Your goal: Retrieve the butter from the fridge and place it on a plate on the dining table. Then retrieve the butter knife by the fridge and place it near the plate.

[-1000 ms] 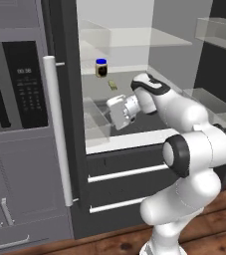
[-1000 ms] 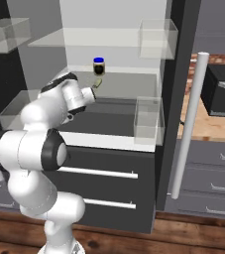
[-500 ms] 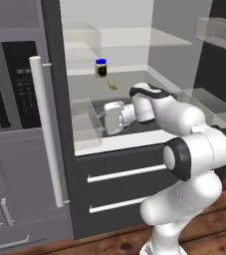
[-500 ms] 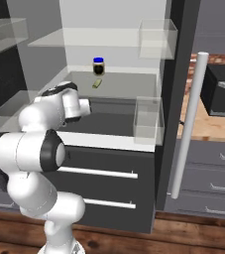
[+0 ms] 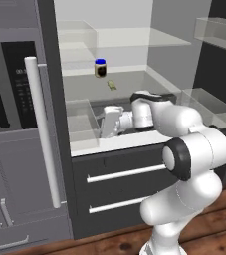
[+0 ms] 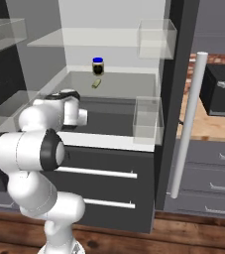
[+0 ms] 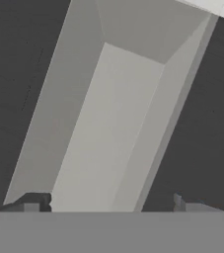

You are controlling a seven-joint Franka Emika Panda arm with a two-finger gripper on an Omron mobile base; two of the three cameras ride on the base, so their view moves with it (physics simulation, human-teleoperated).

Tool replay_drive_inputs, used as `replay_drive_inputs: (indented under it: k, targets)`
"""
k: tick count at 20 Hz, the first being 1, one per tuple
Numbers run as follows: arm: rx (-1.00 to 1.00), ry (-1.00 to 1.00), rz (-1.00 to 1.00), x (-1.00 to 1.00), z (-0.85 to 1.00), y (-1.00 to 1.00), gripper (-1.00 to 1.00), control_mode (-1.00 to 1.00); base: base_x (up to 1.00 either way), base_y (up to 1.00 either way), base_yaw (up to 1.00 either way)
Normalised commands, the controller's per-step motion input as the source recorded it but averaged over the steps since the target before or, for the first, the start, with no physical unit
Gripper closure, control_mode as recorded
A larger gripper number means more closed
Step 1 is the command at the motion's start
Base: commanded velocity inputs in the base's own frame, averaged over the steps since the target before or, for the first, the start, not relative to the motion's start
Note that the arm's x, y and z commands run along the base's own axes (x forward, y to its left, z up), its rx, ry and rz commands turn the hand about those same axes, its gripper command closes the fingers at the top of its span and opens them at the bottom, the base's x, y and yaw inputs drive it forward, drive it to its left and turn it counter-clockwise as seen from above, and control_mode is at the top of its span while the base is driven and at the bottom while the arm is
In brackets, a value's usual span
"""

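Fridge open; white interior fills the centre of the left base view, its long white bar handle at left of frame.

Clear bin at left-centre of frame, on the lower ledge: looks empty as far as I can tell. My hand sits just right of it, low over that ledge, jaws spread wide, nothing between them. In the hand view the two dark tips stand far apart at the bottom edge, over a pale trough-like surface I cannot identify with confidence.

Butter at upper centre of frame, lying flat on the middle shelf, up and behind my hand, well apart from it. Dark jar with blue lid stands just behind it, near but not touching.

Handling estimate: butter is small and light, likely soft and a little slick. I judge a gentle pinch across the short sides, mid-length, is best; squeezing hard may dent it. Approach must avoid knocking the jar.

Right base view: door bin at right-centre, clear, contents none visible; upper door bin at upper right, likewise; butter centre-top, not yet taken
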Motion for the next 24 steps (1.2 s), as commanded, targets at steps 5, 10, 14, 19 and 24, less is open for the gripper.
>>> replay_drive_inputs:
  k: [5,10,14,19,24]
  targets:
    - [0.01,0.04,0.0,-0.02,0.0,0.09,-1.0,-1.0,0.0,0.0,0.0]
    - [-0.17,0.13,-0.02,0.03,0.0,-0.42,-1.0,-1.0,0.0,0.0,0.0]
    - [-0.31,0.13,0.0,0.03,0.21,-0.6,-1.0,-1.0,0.0,0.0,0.0]
    - [-0.47,0.08,-0.02,0.0,0.12,-0.51,-1.0,-1.0,0.0,0.0,0.0]
    - [-0.61,0.0,0.0,0.0,0.0,-0.47,-1.0,-1.0,0.0,0.0,0.0]
